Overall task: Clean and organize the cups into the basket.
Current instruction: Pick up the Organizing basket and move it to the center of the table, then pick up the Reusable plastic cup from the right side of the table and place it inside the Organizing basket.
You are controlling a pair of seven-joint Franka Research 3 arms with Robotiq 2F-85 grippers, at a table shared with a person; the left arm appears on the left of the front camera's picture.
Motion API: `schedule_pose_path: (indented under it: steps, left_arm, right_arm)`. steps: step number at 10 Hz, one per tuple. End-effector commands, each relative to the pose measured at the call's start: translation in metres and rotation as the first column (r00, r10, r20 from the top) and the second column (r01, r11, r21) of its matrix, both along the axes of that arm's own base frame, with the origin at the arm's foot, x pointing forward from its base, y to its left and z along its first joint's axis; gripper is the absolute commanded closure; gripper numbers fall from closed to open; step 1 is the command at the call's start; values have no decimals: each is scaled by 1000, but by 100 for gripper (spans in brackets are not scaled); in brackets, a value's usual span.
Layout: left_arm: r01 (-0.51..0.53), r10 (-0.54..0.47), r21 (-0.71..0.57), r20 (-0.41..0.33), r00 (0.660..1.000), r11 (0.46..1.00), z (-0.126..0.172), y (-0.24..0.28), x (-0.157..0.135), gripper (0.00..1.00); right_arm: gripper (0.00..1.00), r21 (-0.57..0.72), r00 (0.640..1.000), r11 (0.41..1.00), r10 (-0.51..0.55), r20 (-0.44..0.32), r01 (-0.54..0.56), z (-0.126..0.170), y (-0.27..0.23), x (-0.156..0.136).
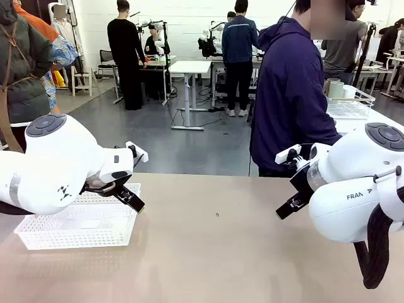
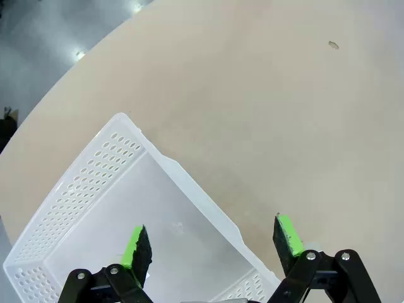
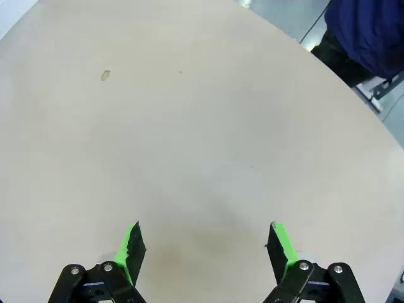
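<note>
The basket point(image 1: 76, 238) is a shallow white lattice one, lying empty at the table's left. In the left wrist view its long rim point(image 2: 189, 183) runs diagonally below me. My left gripper point(image 1: 134, 202) point(image 2: 211, 232) hangs open over the basket's right end, one green pad above the inside and the other above bare table. On the right, my right gripper point(image 1: 285, 209) point(image 3: 205, 235) is open above the bare tabletop with nothing between its fingers. A few cups point(image 1: 335, 88) stand far off at the back right, behind the person.
A person in a navy hoodie point(image 1: 290, 95) stands at the far side, turned towards a wire-rimmed white basket point(image 1: 348, 108) on a side table. A small speck point(image 1: 217, 214) marks the tan tabletop between the arms.
</note>
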State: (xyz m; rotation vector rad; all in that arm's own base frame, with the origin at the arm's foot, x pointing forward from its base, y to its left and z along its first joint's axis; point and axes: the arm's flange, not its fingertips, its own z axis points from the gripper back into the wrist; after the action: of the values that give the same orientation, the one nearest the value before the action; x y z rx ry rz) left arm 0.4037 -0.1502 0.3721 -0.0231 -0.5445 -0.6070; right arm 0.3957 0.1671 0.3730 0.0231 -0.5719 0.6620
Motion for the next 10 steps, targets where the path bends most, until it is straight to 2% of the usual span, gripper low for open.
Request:
schedule_pose_path:
  steps: [1,10]
  left_arm:
    - [0,0,0,0,1000,1000,0,0,0,0]
    - [0,0,0,0,1000,1000,0,0,0,0]
  right_arm:
    - [0,0,1000,1000,0,0,0,0,0,0]
    - [0,0,1000,1000,0,0,0,0,0,0]
